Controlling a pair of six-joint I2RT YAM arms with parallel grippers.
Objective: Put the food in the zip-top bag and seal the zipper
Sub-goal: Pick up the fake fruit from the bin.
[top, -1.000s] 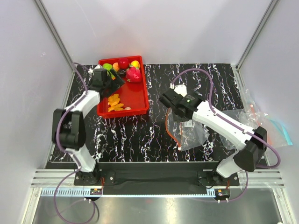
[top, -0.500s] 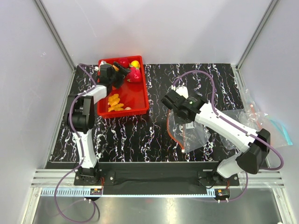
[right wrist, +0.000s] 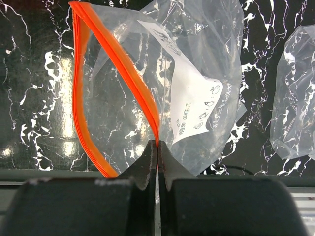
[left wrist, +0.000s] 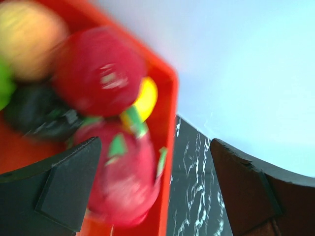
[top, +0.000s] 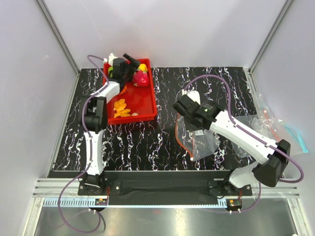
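A: What is the left gripper [left wrist: 155, 145] doing?

B: Its 2 fingers are spread wide with nothing between them. It hovers over the far end of the red tray [top: 154, 105]. A magenta fruit [left wrist: 125, 182] sits right under the gap. It crowds against a red fruit [left wrist: 98, 73] and a yellow piece [left wrist: 146, 98] on its far side, with a dark purple piece [left wrist: 34, 115] beside it.

A: And the right gripper [right wrist: 157, 147]?

B: Its fingers are pressed together, pinching 1 lip of the zipper [right wrist: 123, 73]. The zip-top bag [right wrist: 202, 54] is on the black marbled table [top: 147, 142], to the right of the tray and well apart from it. Its mouth gapes open and its white label [right wrist: 197, 105] shows.

A: Is there any food inside?

B: I see none. Every piece in view is in the tray, including the orange pieces [top: 120, 108] at its near end.

A: So which step is this?

B: I judge it to be an early pick, with the bagging not yet begun. The next move calls for lowering the left fingers around the magenta fruit and closing squarely on it, since glossy plastic may slip. The fruit then has to go right to the open mouth, which the right pinch must hold agape. A spare clear bag [top: 261, 125] farther right is not the target.
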